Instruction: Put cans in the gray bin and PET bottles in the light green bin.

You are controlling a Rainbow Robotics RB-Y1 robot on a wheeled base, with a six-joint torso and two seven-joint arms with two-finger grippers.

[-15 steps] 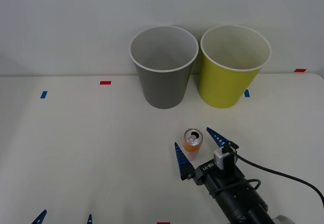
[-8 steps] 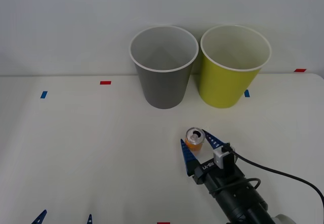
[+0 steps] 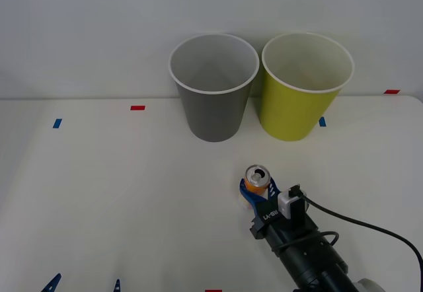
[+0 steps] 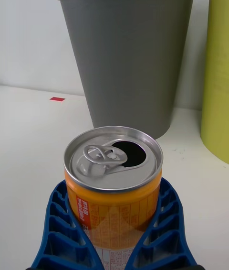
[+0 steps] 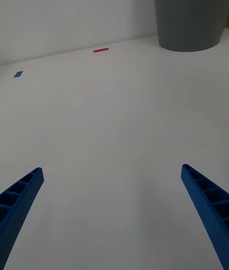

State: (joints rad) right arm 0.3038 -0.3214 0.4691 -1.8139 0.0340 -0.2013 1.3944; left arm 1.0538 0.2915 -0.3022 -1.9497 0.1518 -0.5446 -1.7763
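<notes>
A small orange can with a silver pull-tab top stands upright on the table, in front of the two bins. My right gripper is shut on the can, its blue ribbed fingers pressed to both sides of the can's body. The gray bin stands at the back, left of the light green bin; both appear behind the can in the right wrist view, the gray bin and the light green bin. My left gripper is open over bare table at the front left.
Small red and blue tape marks dot the white table. A black cable trails from my right arm toward the right edge. A pale wall rises right behind the bins.
My right gripper's fingers closed in from both sides of the can and now grip it. The can shifted slightly right. The left arm stayed still.
</notes>
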